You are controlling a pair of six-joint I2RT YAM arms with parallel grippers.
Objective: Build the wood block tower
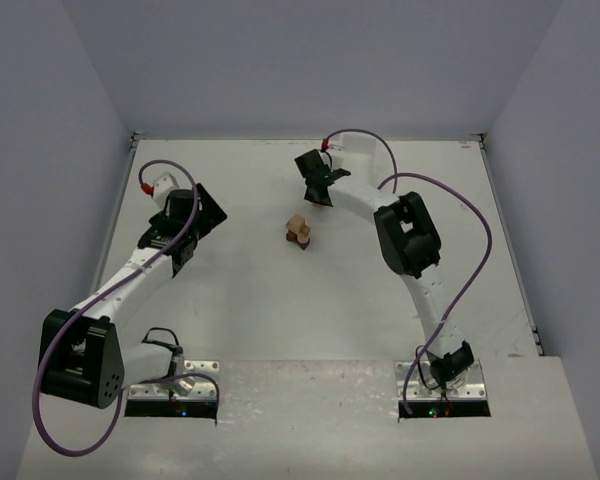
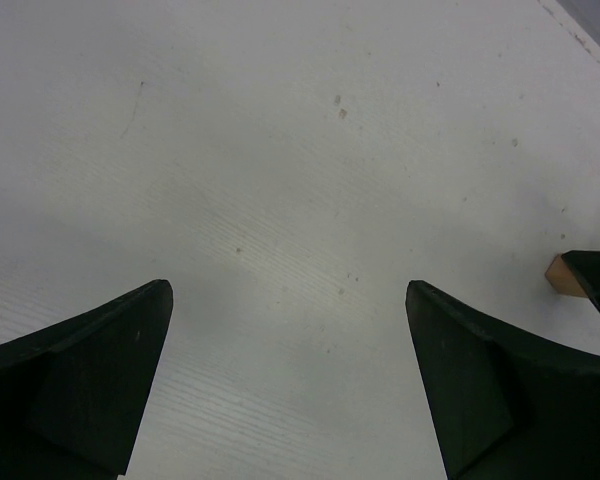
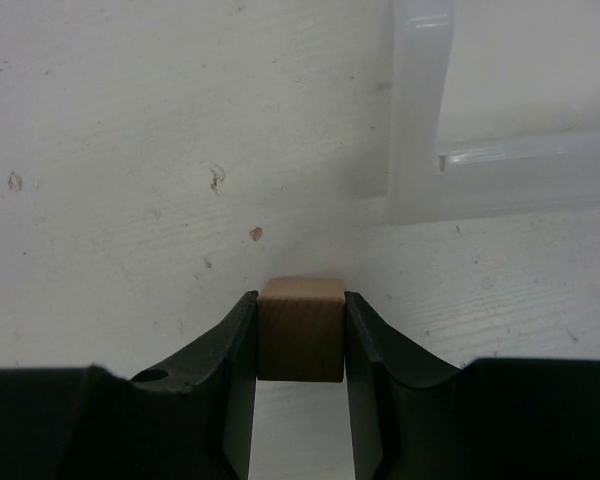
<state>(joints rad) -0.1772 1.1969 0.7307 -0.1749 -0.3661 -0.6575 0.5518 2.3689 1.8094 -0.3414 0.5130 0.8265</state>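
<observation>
Bright, even light is cast from above, and only faint, soft shadows are seen on the white desk (image 1: 280, 320). Small highlights are caught on the plastic tray (image 3: 420, 100). The tan block (image 3: 300, 335) is shown sharply; the left hand (image 2: 288, 287) is rendered dark and soft-edged.

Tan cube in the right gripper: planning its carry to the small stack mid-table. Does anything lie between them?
Nothing visible does. The right gripper grips the tan cube, and the top view shows only bare table between it and the block stack.
</observation>
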